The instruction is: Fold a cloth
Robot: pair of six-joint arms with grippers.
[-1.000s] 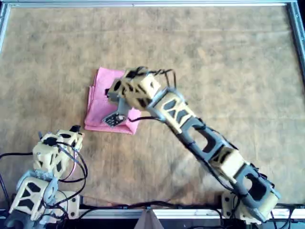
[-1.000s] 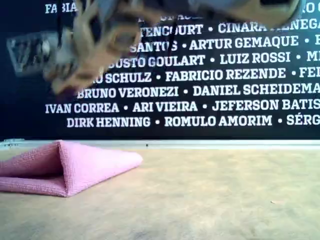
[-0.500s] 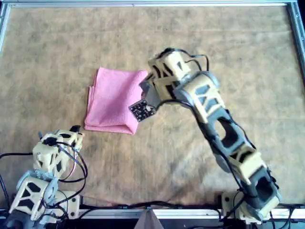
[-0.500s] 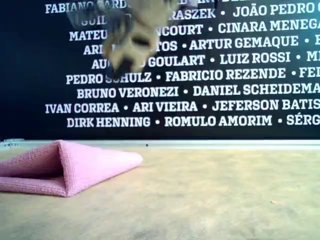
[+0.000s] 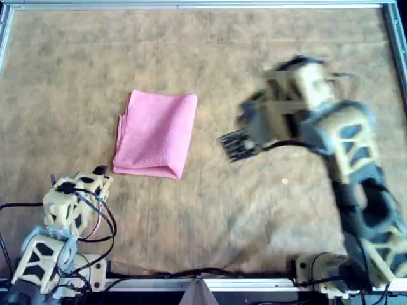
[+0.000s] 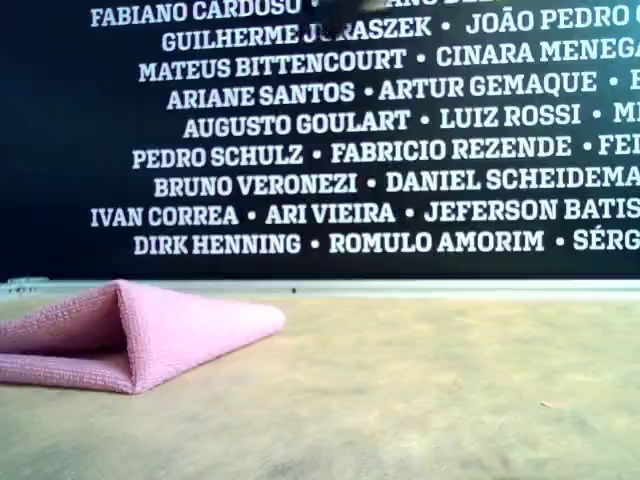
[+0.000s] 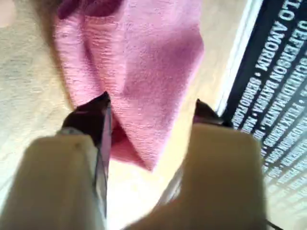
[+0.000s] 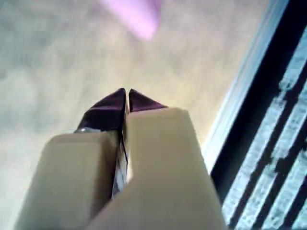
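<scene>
Overhead view: fuzzy pink cloth [image 5: 155, 133] folded (roughly rectangular).

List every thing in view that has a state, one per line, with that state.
cloth: folded into a compact layered rectangle, lying on the table, nothing holding it.
left gripper: jaws open, empty, pointed toward the cloth.
right gripper: jaws shut, empty, above bare table, apart from the cloth.
table: covered with a tan mat, bare apart from the cloth.
</scene>
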